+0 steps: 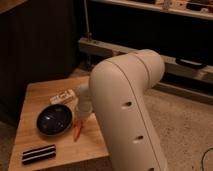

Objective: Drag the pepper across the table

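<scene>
One slender orange-red pepper, pointed, at the claw (grip state unclear).

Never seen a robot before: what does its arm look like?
The arm is a thick, smooth, off-white shell with rounded joints and small dark oval holes down its side. No cables show. Its pale gripper is just above the pepper.

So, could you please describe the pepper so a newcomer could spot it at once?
Find the light-wood table, then the dark bowl on it. Beside the bowl, directly under the white arm's gripper, lies the pepper: small, slender, orange-red, the only brightly coloured thing there.
</scene>
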Controlling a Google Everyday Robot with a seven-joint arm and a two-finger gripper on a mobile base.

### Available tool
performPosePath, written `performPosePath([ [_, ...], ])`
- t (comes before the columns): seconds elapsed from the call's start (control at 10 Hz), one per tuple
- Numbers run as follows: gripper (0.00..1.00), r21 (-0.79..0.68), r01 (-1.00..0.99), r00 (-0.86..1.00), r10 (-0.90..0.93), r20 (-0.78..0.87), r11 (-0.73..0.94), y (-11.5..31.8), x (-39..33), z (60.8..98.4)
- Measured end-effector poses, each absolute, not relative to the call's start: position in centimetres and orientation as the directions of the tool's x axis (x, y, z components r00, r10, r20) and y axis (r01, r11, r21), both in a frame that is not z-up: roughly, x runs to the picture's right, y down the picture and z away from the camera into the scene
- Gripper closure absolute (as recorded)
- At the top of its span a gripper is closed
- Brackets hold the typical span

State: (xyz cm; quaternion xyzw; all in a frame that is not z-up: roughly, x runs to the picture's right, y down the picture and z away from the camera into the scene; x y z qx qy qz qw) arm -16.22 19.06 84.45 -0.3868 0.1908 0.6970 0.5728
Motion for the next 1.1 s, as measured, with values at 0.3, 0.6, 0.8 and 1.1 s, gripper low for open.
performPosePath([
  [0.3,0.80,-0.180,-0.947,-0.039,0.650,-0.759,-0.266,19.1,-16.9,84.5],
  [0.6,0.91,-0.175,-0.948,-0.040,0.648,-0.760,-0.265,19.4,-16.5,84.6],
  [0.8,0.91,-0.176,-0.948,-0.042,0.649,-0.759,-0.267,19.5,-16.3,84.7],
  [1.1,0.91,-0.180,-0.943,-0.048,0.652,-0.757,-0.279,19.5,-15.6,84.6],
])
